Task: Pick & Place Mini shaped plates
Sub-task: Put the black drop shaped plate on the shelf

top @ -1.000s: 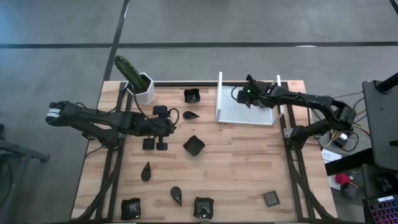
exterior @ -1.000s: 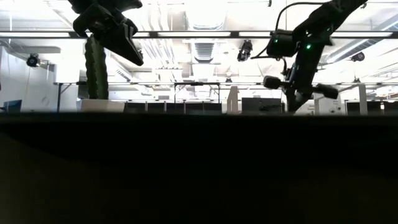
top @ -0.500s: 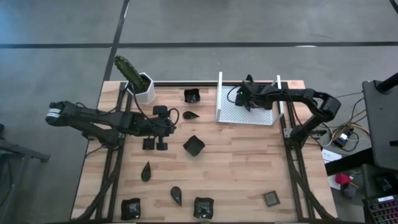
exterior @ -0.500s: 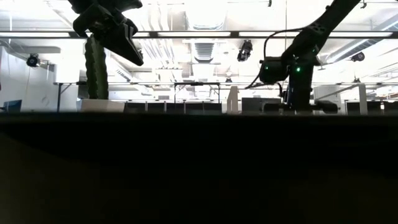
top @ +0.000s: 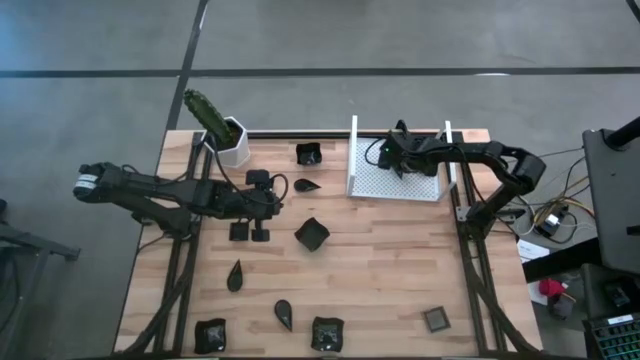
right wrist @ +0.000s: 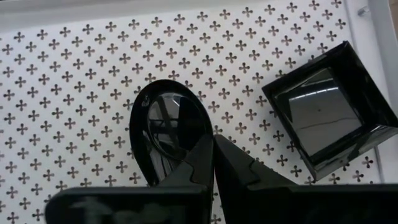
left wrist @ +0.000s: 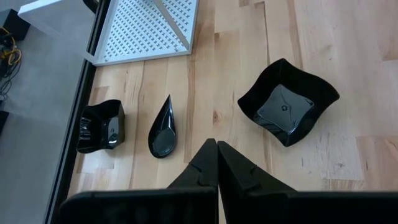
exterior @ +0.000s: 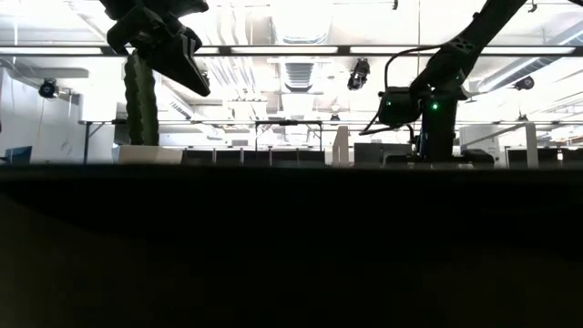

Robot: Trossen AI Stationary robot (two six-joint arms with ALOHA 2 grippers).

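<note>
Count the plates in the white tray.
2: a teardrop plate at the tips of the right gripper, and a square plate beside it, not touching. More may lie outside the wrist view.

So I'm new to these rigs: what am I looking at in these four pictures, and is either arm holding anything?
Two dark robot arms work at a wooden table. One picture looks straight down, one looks level from the table's edge, and two come from cameras on the wrists. Small glossy dark plates lie scattered on the wood, such as a wavy square plate and a teardrop plate. The left pincer hovers near those, shut and empty. The right pincer is over the white perforated tray, shut on the rim of a teardrop plate, with a square plate lying beside it in the tray. A potted cactus stands at the far left corner.
</note>
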